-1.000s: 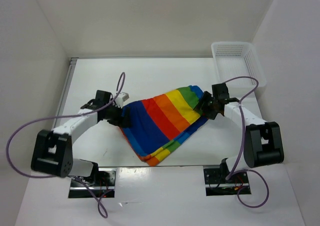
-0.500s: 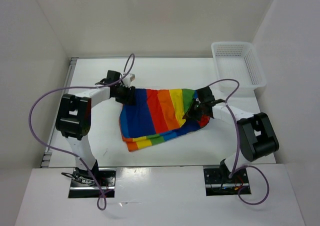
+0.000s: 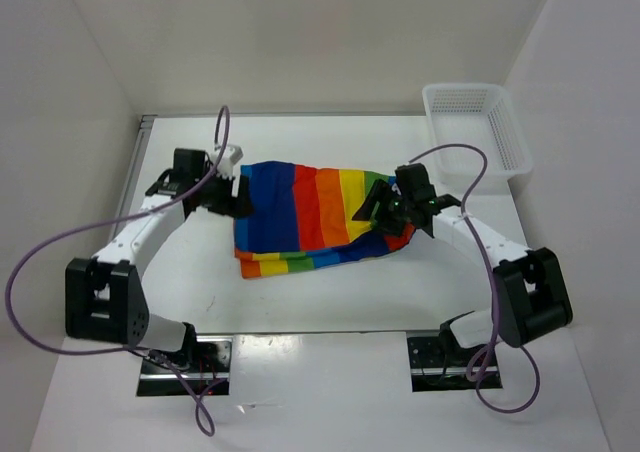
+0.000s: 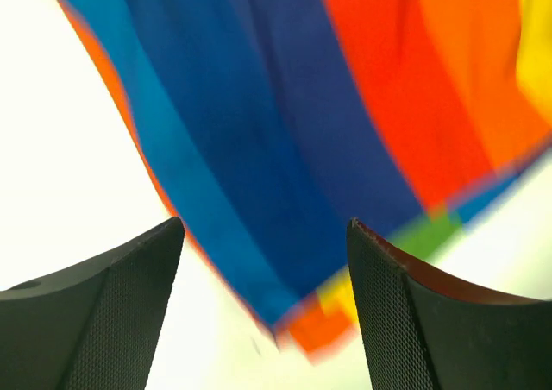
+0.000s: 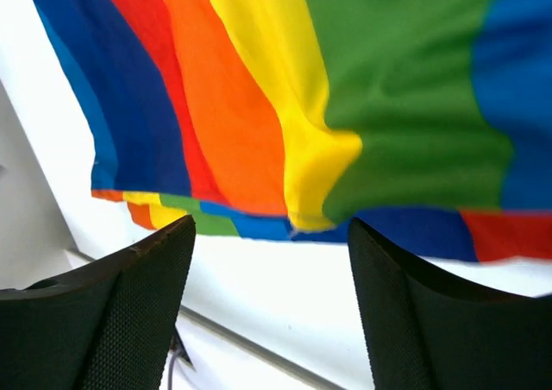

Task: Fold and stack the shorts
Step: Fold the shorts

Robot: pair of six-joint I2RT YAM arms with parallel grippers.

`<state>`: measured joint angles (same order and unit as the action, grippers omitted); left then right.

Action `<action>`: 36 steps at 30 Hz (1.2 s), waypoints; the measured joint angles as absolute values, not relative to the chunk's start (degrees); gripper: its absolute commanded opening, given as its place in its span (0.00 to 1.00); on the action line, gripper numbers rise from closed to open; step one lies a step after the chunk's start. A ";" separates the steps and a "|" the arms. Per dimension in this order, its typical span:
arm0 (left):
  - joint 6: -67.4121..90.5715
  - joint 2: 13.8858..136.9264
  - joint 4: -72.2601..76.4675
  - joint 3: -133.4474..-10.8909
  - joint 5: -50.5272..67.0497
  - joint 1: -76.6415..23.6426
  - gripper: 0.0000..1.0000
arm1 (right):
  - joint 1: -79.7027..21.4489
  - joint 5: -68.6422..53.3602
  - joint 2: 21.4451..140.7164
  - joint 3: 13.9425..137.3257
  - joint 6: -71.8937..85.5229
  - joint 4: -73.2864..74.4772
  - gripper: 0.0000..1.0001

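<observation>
Shorts lie mid-worktop. They look folded over once, w/ a strip of the under layer showing along the near edge. Left jaws sit just at the blue end, right jaws at the green end. Both pairs stand apart w/ nothing between them: in the wrist views the cloth is beyond the fingers, not in them.

Fabric looks light and limp, no stiffness. I reckon it'll sag and drag if lifted at one point, and the layers may slide over each other. I'd take hold at corners or along a hem, pinching both layers, not mid-panel. Can't see the drawstring.

Room: bare worktop in front of and behind the shorts, side walls well apart. Basket is at the far right corner, apart from the cloth. Right arm's cable loops near that end, poss. snag.
</observation>
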<state>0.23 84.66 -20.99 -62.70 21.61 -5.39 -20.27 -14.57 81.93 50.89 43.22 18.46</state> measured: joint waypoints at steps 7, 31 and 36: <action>0.21 74.87 -32.86 -48.45 22.55 -5.15 0.83 | -13.61 -13.82 78.13 46.89 42.85 20.88 0.74; 0.30 88.77 -24.08 -46.87 23.88 -6.15 0.00 | -6.59 -10.00 81.89 48.36 40.84 20.99 0.48; 0.30 87.64 -26.09 -50.68 23.99 -6.15 0.00 | -6.13 -9.28 82.65 48.47 41.74 19.25 0.07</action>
<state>0.30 87.64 -26.09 -50.68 23.99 -6.15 -6.13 -9.28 82.65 48.47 41.74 19.25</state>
